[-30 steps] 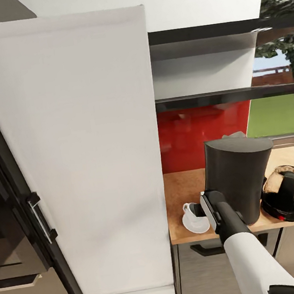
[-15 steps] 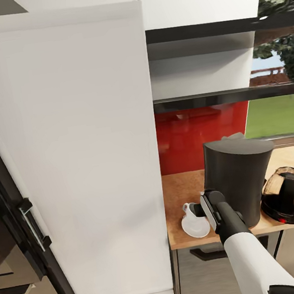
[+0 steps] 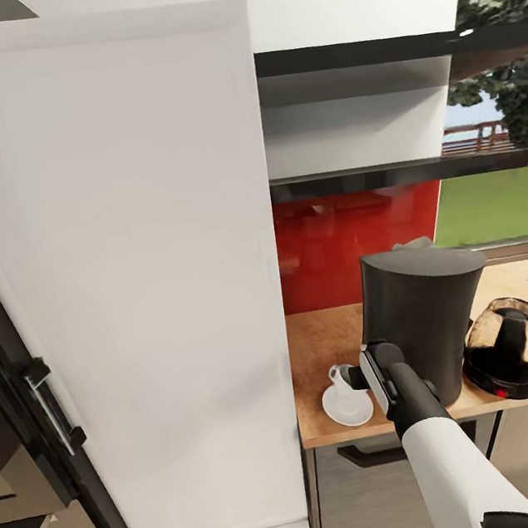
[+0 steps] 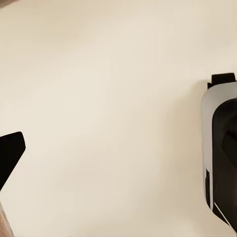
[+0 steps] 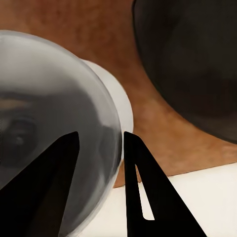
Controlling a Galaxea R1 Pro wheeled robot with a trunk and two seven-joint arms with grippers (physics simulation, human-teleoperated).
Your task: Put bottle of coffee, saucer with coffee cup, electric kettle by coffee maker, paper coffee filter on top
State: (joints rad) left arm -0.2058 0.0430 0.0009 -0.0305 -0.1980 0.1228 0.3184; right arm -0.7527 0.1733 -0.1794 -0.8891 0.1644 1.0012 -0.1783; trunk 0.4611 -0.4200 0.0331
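The tall dark grey coffee maker [image 3: 427, 321] stands on the light-wood kitchen countertop [image 3: 320, 336]. A folded paper coffee filter [image 3: 413, 243] shows at its top rear edge. Left of it lies the white saucer [image 3: 345, 411], with the white coffee cup [image 3: 338, 378] tilted over it. My right gripper [image 3: 356, 379] is shut on the coffee cup [image 5: 54, 123]. Its black fingers [image 5: 140, 187] straddle the cup wall above the saucer [image 5: 121, 101]. The brownish electric kettle [image 3: 504, 348] sits right of the coffee maker. My left gripper's black fingertip [image 4: 10, 158] stands far out over a cream surface. The bottle of coffee is out of view.
A tall white cabinet door [image 3: 131, 274] rises directly left of the counter's end. A dark shelf [image 3: 394, 174] hangs over a red backsplash [image 3: 336, 241]. A dark oven front with a handle [image 3: 45, 408] is at far left. A robot part [image 4: 222, 148] shows in the left wrist view.
The whole head view has slid slightly, so the camera moved. My right gripper still holds the cup at the same spot over the saucer.
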